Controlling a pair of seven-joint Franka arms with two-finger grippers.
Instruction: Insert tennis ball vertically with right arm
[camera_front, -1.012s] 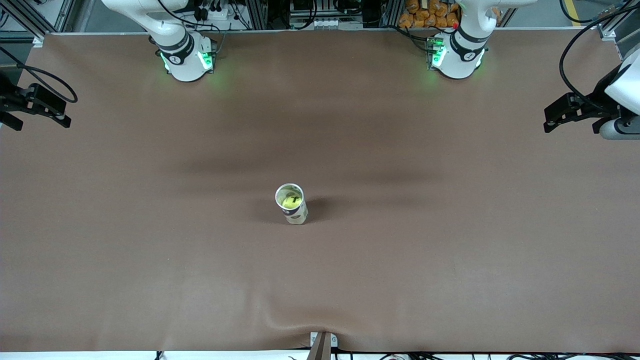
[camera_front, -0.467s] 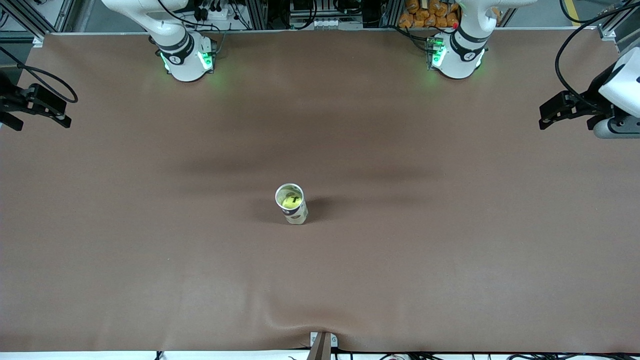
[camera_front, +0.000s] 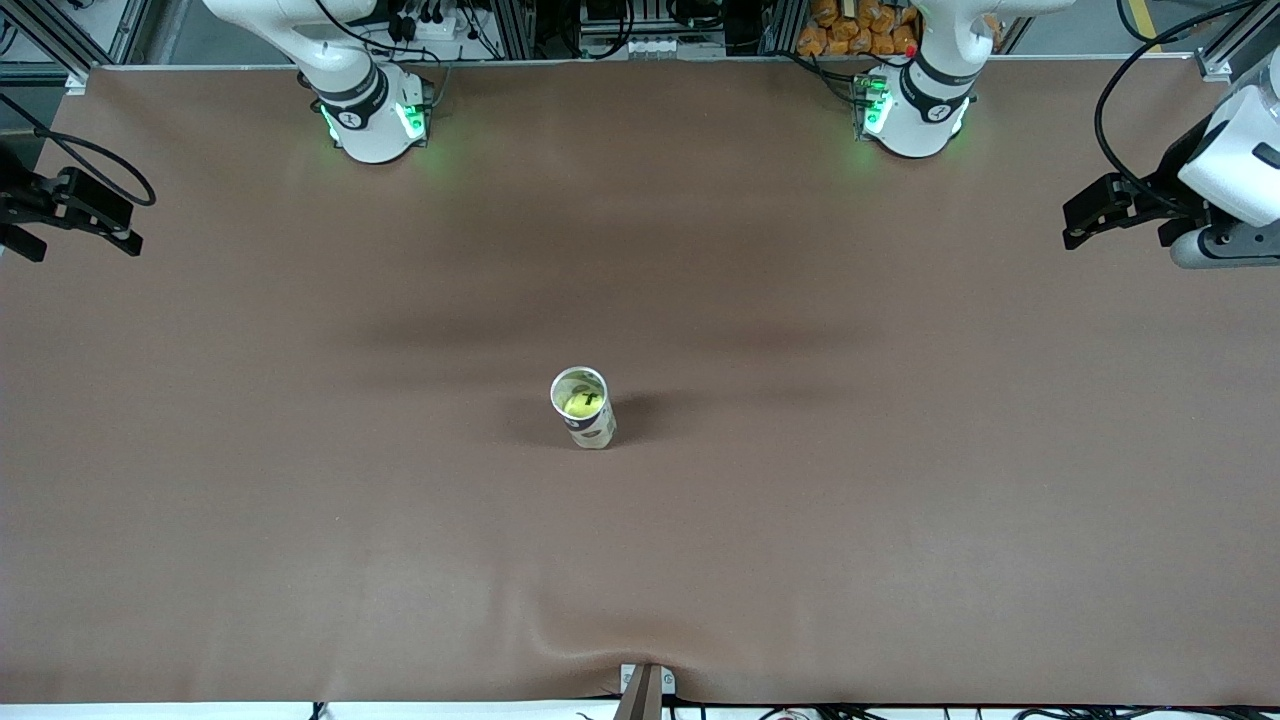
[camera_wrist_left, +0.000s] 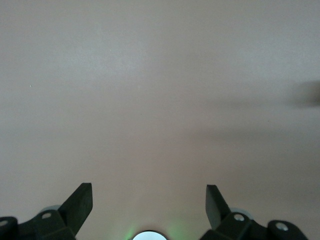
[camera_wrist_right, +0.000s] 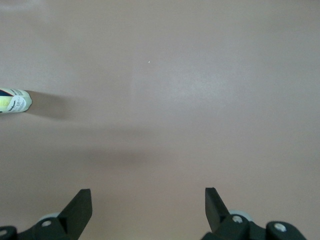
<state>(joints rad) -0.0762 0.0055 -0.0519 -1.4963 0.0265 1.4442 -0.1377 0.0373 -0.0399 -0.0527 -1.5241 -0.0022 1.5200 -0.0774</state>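
Nearest the front camera, at about six o'clock from the table's middle, the brown table cover (camera_front: 640, 560) puckers into a wrinkle at the edge by a small clamp (camera_front: 645, 685); nothing stands there.

A little up from that, close to the table's centre, the can (camera_front: 583, 407) stands upright with its mouth open to the ceiling. The tennis ball (camera_front: 583, 402) already sits inside it, yellow-green with a dark mark on top. I judge the insertion done: an upright can lets the ball drop straight in and stay. How deep the ball rests I cannot tell, since the can's wall hides all but its top.

My right gripper (camera_wrist_right: 147, 207) is out at nine o'clock, over the right arm's end of the table, fingers spread wide and carrying nothing. Its wrist view catches only a cut-off sliver of the can at the frame's edge. In the front view my hand is half cropped.

My left gripper (camera_wrist_left: 149, 205) drifts slowly at about two o'clock, over the left arm's end, likewise spread and empty, seeing only bare cover. I read both as kept clear of the can so nothing knocks it.

Farthest, at twelve o'clock, both bases glow green.
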